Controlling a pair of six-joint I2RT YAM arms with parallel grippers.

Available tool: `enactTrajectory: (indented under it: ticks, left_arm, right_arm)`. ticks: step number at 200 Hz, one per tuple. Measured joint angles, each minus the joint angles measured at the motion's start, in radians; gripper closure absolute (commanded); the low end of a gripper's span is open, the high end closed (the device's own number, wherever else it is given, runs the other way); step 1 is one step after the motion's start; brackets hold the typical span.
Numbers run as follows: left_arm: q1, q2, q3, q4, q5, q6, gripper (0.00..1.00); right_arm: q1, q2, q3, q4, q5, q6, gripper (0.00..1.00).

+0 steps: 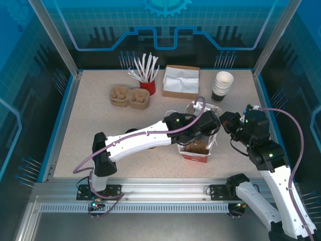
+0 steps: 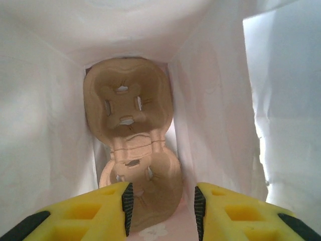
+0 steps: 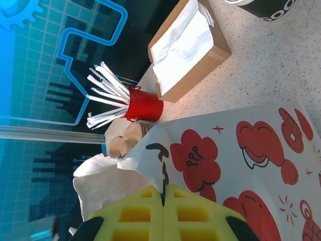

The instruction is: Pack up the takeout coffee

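Left first: a dark shape (image 1: pixel 131 131) peeks over your left arm, too hidden to say whether it's the takeout coffee. Your left pincer (image 2: pixel 163 213) sits inside the white paper bag (image 2: pixel 45 125), yellow fingers spread, nothing between them. Beyond lies a moulded two-cup pulp carrier (image 2: pixel 128 108), its near end cut off. Your right pincer (image 3: pixel 163 201) is pressed together, pinching the bag's crinkled rim.

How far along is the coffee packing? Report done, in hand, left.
Done: a cup carrier lies at the bottom of the bag. In hand: right gripper pinches the bag rim; left gripper hangs open inside. Left: its wells hold no coffee yet.
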Motion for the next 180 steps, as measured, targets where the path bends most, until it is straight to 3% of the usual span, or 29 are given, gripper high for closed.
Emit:
enactTrajectory:
  ticks: [180]
  left_arm:
    - [0.066,0.119,-0.146,0.113,0.181,-0.061,0.68]
  right_arm:
    - [0.006,0.006,-0.002,0.021,-0.005,0.023,1.00]
